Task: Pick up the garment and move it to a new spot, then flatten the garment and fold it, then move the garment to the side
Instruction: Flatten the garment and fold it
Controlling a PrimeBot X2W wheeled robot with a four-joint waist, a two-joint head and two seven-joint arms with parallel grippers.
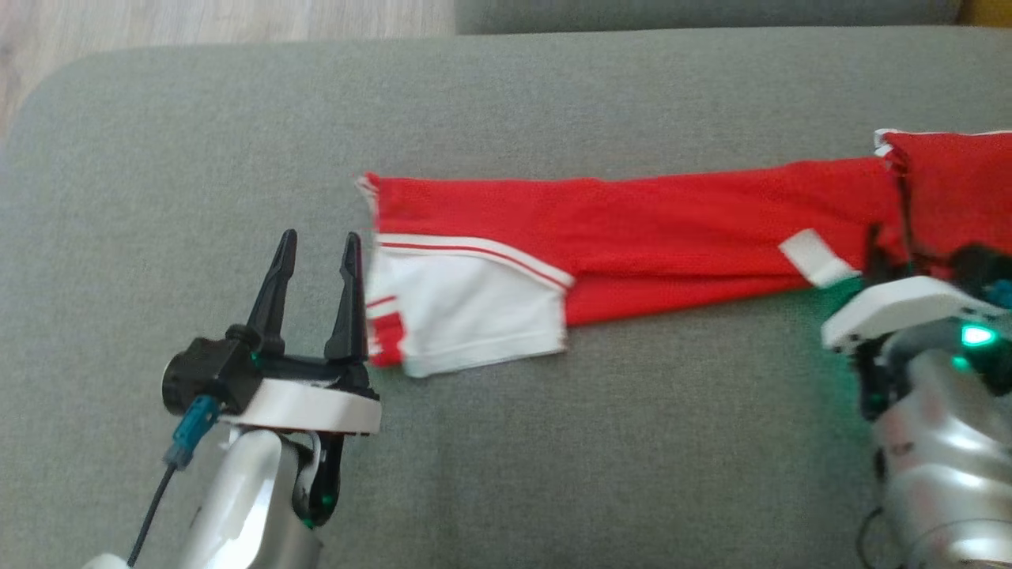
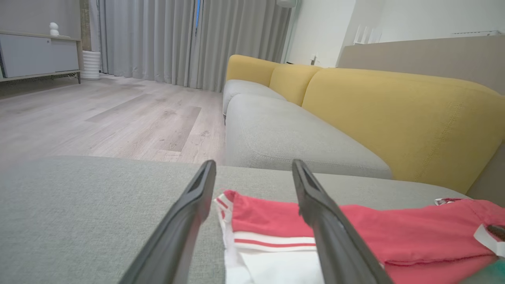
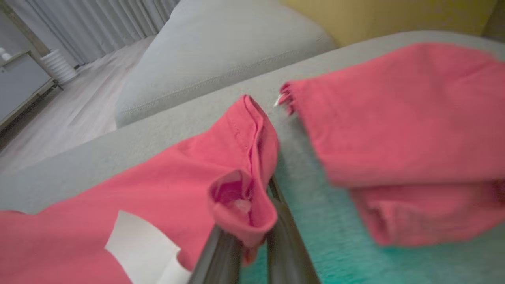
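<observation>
Left gripper [image 1: 320,237]: fingers spread, empty, just beside the white end of the red-and-white garment [image 1: 672,229], possibly a jersey. Right gripper [image 3: 252,242]: pinching a red fold. Garment lies stretched across the grey sofa cushion [image 1: 553,103].

matt red cloth garment [image 1: 672,229] on coarse-woven grey cushion [image 1: 553,103].

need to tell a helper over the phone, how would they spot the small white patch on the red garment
On the grey cushion lies a long red garment. Follow it toward the right pincer; the patch is a small plain white slanted rectangle there, unlike the big red-striped white panel at the other end.
</observation>
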